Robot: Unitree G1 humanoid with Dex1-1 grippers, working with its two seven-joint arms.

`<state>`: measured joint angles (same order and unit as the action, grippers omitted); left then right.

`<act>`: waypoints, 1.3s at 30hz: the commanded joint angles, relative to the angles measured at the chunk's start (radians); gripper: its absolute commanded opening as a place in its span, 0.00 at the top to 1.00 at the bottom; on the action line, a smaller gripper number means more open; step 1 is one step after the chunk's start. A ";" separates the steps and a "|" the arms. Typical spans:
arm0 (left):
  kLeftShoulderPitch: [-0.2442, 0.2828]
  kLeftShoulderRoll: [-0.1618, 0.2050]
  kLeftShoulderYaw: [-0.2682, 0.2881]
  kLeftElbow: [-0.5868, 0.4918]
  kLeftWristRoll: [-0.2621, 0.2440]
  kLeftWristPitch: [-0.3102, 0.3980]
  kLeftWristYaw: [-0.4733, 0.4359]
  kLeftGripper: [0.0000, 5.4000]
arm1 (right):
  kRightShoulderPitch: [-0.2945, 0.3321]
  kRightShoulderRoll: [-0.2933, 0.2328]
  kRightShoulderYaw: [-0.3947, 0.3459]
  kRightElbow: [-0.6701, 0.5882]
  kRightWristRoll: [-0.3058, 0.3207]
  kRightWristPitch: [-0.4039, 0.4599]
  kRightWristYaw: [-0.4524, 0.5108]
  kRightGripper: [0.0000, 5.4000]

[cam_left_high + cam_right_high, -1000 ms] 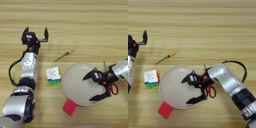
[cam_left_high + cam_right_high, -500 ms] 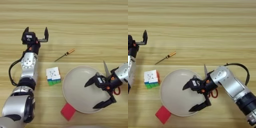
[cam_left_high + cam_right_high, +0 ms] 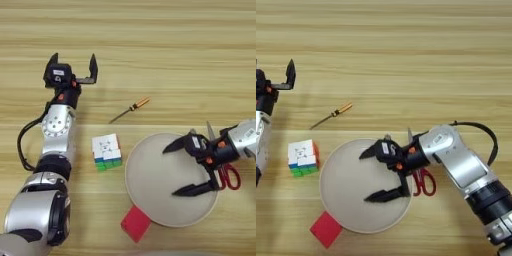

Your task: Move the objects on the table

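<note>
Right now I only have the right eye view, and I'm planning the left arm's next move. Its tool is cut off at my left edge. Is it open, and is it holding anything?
Observer: The left tool shows whole in the left eye view. Both fingers are spread open with nothing between them.
Operator: Is anything further left that I could snag?
Observer: Yes. A black cable loops out on that side, nearer the robot than the tool.

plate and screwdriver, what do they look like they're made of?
Plate: matte beige, no glare, smooth; looks like plastic or unglazed ceramic, can't tell which. Screwdriver: thin dark shaft, likely metal; orange handle, probably plastic.
</note>
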<state>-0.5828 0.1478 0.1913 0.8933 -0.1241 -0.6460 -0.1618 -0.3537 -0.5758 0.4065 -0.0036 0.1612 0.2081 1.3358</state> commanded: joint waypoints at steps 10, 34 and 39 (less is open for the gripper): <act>-0.011 0.003 0.001 0.003 -0.002 0.006 -0.005 0.01 | -0.090 0.074 -0.132 -0.164 0.198 0.115 -0.096 0.00; -0.017 -0.007 0.005 0.011 -0.010 0.015 -0.012 0.01 | -0.151 0.308 0.083 0.119 -0.013 0.018 -0.226 0.00; -0.017 -0.008 0.004 0.009 -0.010 0.016 -0.014 0.01 | -0.156 0.341 0.097 0.153 -0.033 0.004 -0.240 0.00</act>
<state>-0.5829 0.1390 0.1928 0.8972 -0.1259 -0.6411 -0.1704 -0.4847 -0.2518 0.4926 0.1311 0.1464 0.2265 1.1014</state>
